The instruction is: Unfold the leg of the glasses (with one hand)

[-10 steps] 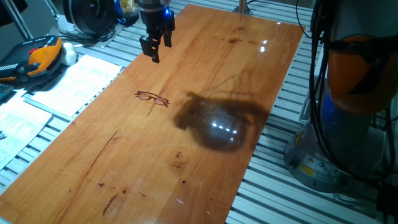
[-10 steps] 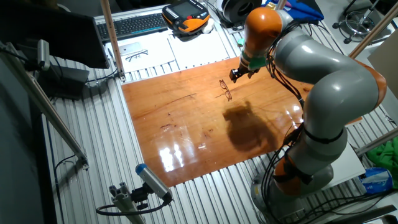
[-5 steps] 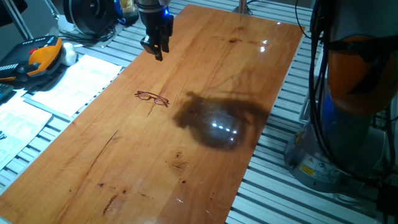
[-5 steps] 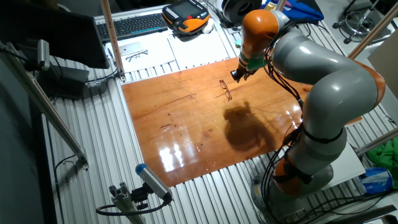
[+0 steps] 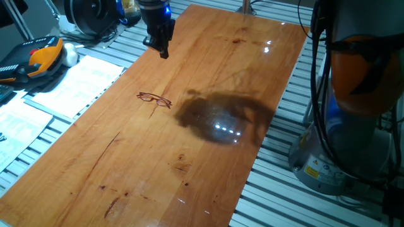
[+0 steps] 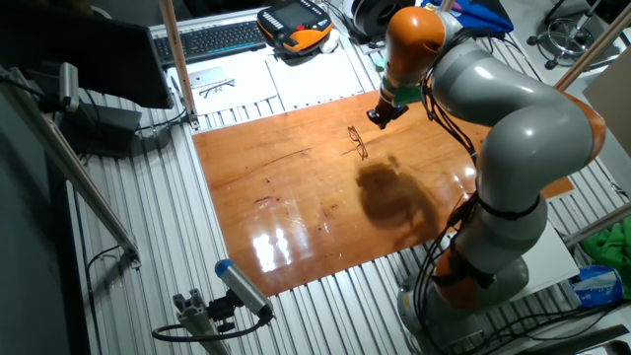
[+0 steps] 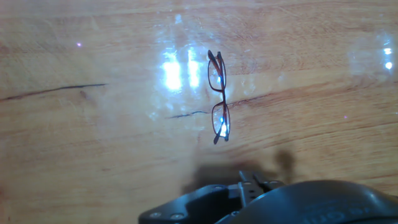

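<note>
Right now your gripper hangs above the far-left part of the table, just off the glasses; nothing sits between its fingers; in one fixed view the fingers look close together, pointing down, but whether they're fully closed you can't tell from that angle. The other fixed view shows the gripper just off the glasses, toward the table's far edge, w/ the orange-and-grey arm arching over from the right; a blue light shows on the gripper body in one fixed view.

Glasses lie flat on the wood, untouched; in the hand view the glasses sit near centre frame, frame running top to bottom, 2 lenses catching glare; legs look folded against the front, though the wire's too thin to be sure. The dark gripper housing fills the bottom edge of that view; fingertips aren't clearly visible there.

Arm's shadow falls as a dark blotch on the table to the right of the glasses, w/ light reflections inside it. Off the table, left side: printed sheets and an orange-and-black handheld unit; a keyboard lies beyond the table in the other fixed view.
</note>
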Robot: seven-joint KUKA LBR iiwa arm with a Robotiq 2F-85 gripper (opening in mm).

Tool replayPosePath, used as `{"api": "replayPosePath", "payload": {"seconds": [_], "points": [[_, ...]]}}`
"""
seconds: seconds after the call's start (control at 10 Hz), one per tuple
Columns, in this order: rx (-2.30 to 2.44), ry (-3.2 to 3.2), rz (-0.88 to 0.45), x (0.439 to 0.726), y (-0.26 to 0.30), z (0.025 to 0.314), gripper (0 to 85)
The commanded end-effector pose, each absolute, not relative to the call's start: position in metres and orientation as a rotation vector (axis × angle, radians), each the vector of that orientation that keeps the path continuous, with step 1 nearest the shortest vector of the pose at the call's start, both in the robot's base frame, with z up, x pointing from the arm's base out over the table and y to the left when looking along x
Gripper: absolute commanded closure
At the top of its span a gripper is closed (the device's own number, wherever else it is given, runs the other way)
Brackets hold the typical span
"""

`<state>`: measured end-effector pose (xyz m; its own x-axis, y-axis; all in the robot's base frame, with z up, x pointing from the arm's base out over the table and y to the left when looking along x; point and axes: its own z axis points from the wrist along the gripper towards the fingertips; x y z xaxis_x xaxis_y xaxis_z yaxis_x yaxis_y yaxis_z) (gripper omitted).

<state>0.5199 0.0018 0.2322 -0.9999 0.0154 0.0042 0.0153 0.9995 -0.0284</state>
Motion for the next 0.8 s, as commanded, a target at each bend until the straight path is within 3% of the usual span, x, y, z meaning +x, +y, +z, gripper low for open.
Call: {"api": "replayPosePath", "payload": {"seconds": [0.0, 0.4, 0.7], "points": [[-0.016, -3.136, 0.046, 0.521, 0.001, 0.232, 85.0], [-0.001, -3.09, -0.023, 0.527, 0.0, 0.227, 85.0], [-0.002, -3.098, -0.209, 0.534, -0.003, 0.22, 85.0]]}}
